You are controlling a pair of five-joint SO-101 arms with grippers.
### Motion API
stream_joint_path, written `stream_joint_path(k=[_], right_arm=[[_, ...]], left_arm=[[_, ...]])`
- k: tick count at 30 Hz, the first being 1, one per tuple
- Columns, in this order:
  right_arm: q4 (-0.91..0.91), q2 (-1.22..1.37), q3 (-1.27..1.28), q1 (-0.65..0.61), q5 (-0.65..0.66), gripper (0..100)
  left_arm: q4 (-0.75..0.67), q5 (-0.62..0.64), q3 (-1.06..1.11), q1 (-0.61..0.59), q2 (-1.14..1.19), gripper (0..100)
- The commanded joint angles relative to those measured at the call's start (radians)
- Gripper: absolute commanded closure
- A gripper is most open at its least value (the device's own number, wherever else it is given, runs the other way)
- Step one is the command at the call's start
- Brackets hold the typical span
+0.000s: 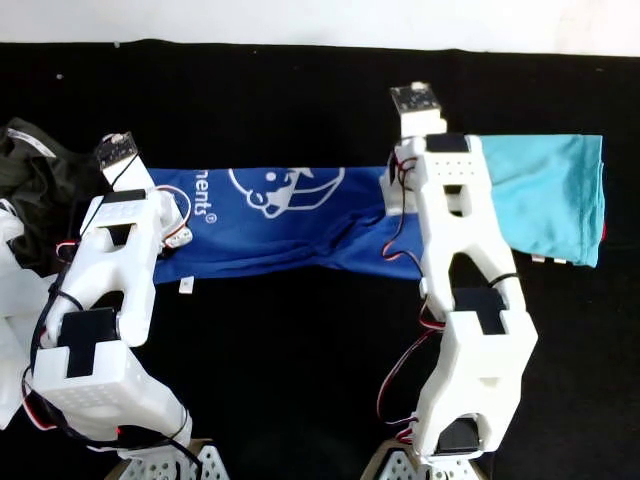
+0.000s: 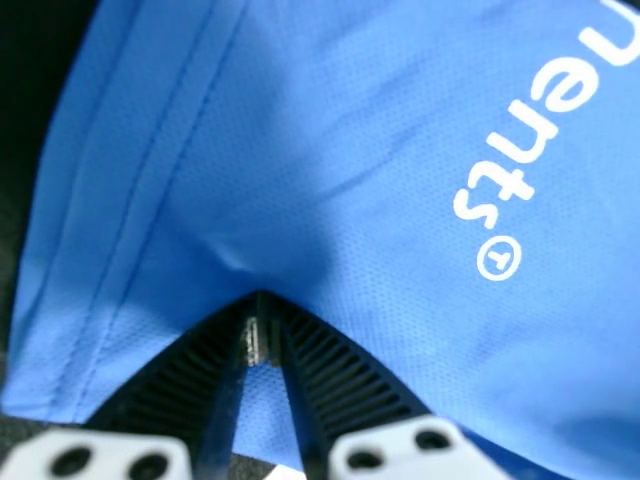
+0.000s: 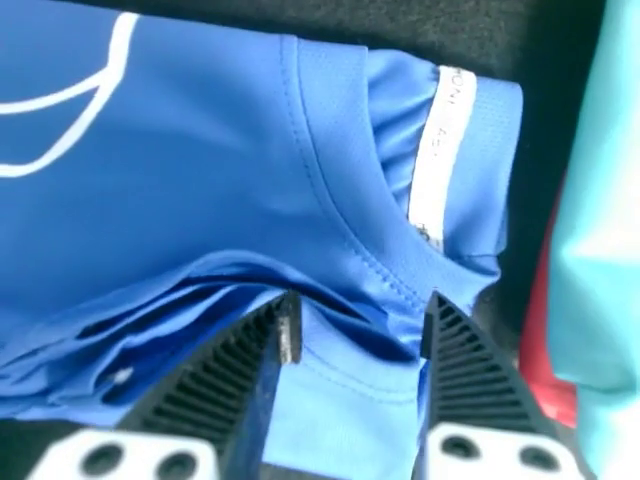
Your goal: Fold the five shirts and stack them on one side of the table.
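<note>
On the black counter [image 1: 300, 350]: blue shirt [image 1: 270, 215], folded into a long band, laid sideways between the two arms; white print facing up; small white tag [image 1: 185, 286] poking out past its near edge, close to the left arm.

Left fingers [image 2: 258, 335]: pinched together on the blue shirt, tips meeting on a small tuck of fabric near the stitched hem end, beside the white lettering; cloth puckered toward the pinch; a fold of blue caught between the ribbed pads lower down.

Right fingers [image 3: 255, 355]: set wide apart, straddling the bunched layers at the collar end, just short of the neckband and its white label; stacked folds lying in the gap between the tips; nothing clamped; actual contact with the cloth impossible to tell.

Teal shirt [image 1: 545, 195]: folded flat at the right end of the counter, just beside the blue shirt's collar end, its inner edge tucked under the right arm in the high view; strip of red cloth [image 3: 545, 375] peeking from beneath it.

Dark garment heap [image 1: 35, 190]: crumpled at the left end of the counter, beyond the left arm; white cloth [image 1: 10, 290] at the edge just below it.
</note>
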Motion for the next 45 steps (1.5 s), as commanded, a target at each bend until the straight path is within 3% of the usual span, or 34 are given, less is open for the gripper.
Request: stream_joint_path(k=[1, 5, 9, 23, 33, 45], right_arm=[[0.096, -0.008, -0.094, 0.007, -0.008, 80.0], [0.216, -0.008, -0.185, -0.013, -0.008, 82.0], [0.269, -0.008, -0.243, -0.062, -0.006, 99.8], [0.199, 0.033, -0.248, -0.206, -0.006, 99.3], [0.194, 0.14, -0.252, -0.246, -0.006, 99.3], [-0.001, 0.266, -0.252, -0.245, -0.006, 99.3]], left_arm=[[0.0, 0.002, -0.022, 0.01, 0.005, 99], [0.0, 0.002, -0.022, 0.01, 0.005, 99], [-0.002, 0.002, -0.022, 0.01, 0.005, 99], [-0.002, 0.002, -0.022, 0.01, 0.005, 99], [-0.002, 0.002, -0.022, 0.01, 0.005, 99], [-0.002, 0.002, -0.022, 0.01, 0.005, 99]])
